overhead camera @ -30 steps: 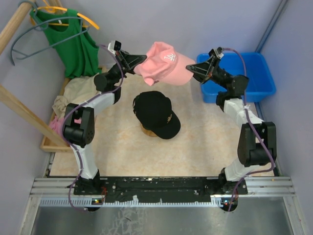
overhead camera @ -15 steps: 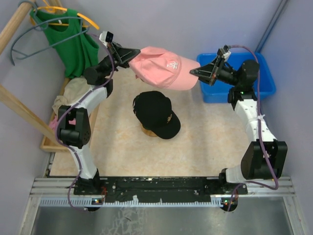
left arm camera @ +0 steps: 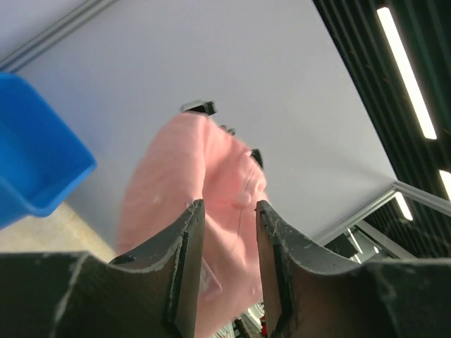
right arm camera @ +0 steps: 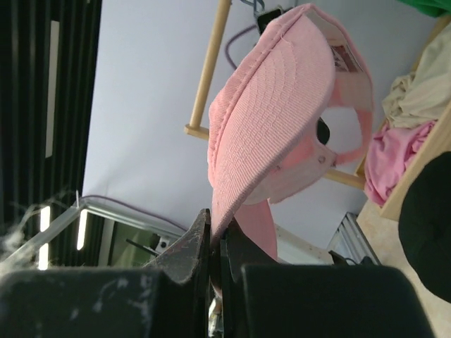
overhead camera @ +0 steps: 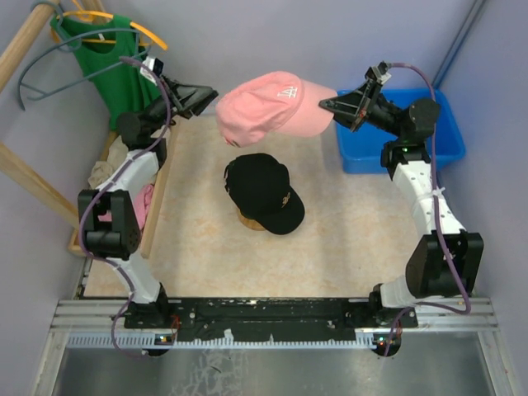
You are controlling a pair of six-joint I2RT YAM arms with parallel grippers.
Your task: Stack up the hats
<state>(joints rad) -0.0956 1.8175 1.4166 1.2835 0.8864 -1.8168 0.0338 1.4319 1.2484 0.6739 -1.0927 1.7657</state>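
Observation:
The pink cap (overhead camera: 268, 107) with a white logo hangs in the air above the mat, held by its brim. My right gripper (overhead camera: 327, 105) is shut on that brim (right arm camera: 275, 105), which goes in between its jaws (right arm camera: 215, 218). My left gripper (overhead camera: 211, 92) is open just left of the cap's back; the cap (left arm camera: 183, 183) shows beyond its parted jaws (left arm camera: 229, 205). The black cap (overhead camera: 262, 188) with a gold emblem lies at the mat's centre on top of a tan cap (overhead camera: 247, 219), of which only an edge shows. The dark green cap is hidden.
A blue bin (overhead camera: 429, 124) stands at the back right, under my right arm. A green top (overhead camera: 124, 74) hangs on a hanger at the back left. A wooden tray (overhead camera: 157, 206) along the left holds cream (overhead camera: 115, 157) and pink (overhead camera: 144, 198) cloths. Walls close in at the back, left and right.
My left gripper has opened, let go of the pink cap's back and drawn away to the left. My right arm has lifted the cap by its brim, a little higher and farther back.

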